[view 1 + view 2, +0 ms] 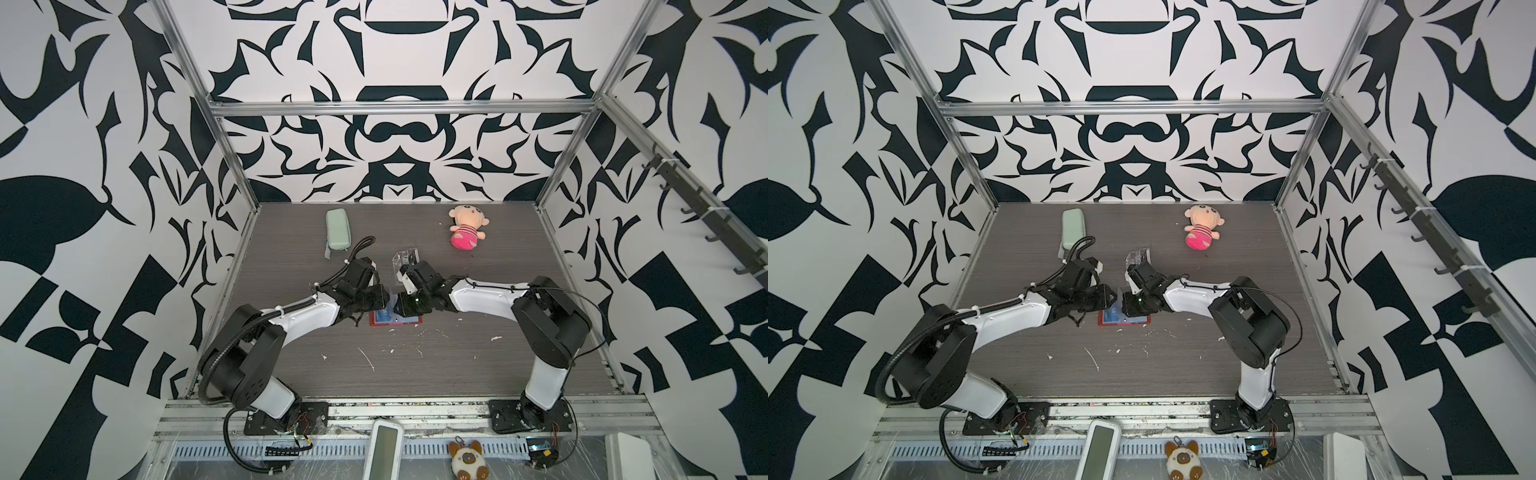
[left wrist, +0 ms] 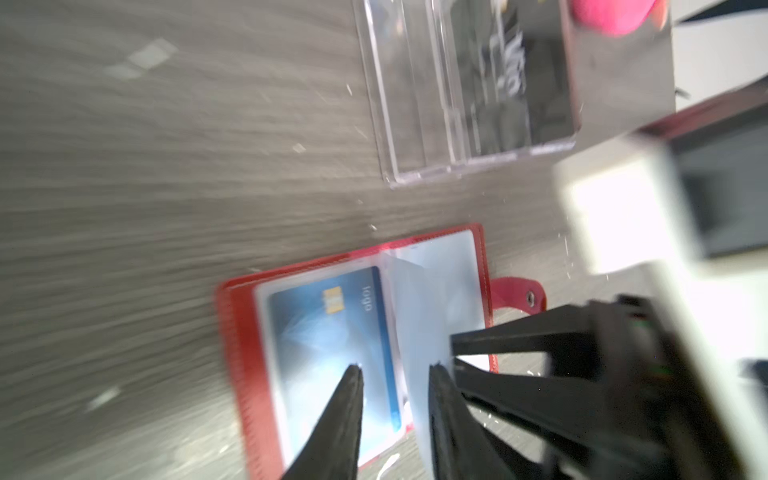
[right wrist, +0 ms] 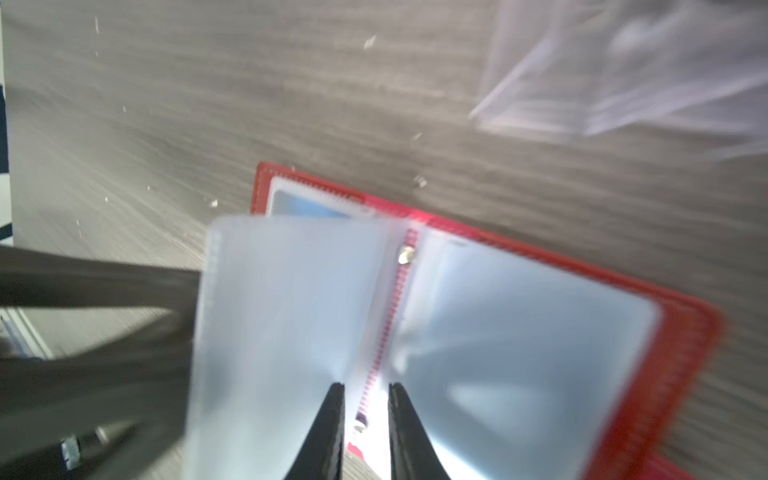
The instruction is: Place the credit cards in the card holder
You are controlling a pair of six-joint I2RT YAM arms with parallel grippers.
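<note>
The red card holder (image 1: 411,321) lies open on the table's middle, with both grippers meeting above it. A blue credit card (image 2: 332,332) sits inside the clear sleeve of one page. Another clear sleeve page (image 3: 286,307) stands raised from the spine. My left gripper (image 2: 395,368) is open over the blue card, and the raised page leans against one finger. My right gripper (image 3: 366,385) is open a little above the spine, with nothing between its fingers. A dark credit card (image 2: 511,75) stands in the clear acrylic box (image 2: 415,104) behind the holder.
A pale green zip case (image 1: 337,230) lies at the back left and a pink plush doll (image 1: 465,228) at the back right. The clear acrylic box (image 1: 405,259) stands just behind the right wrist. White flecks are scattered over the table's front half.
</note>
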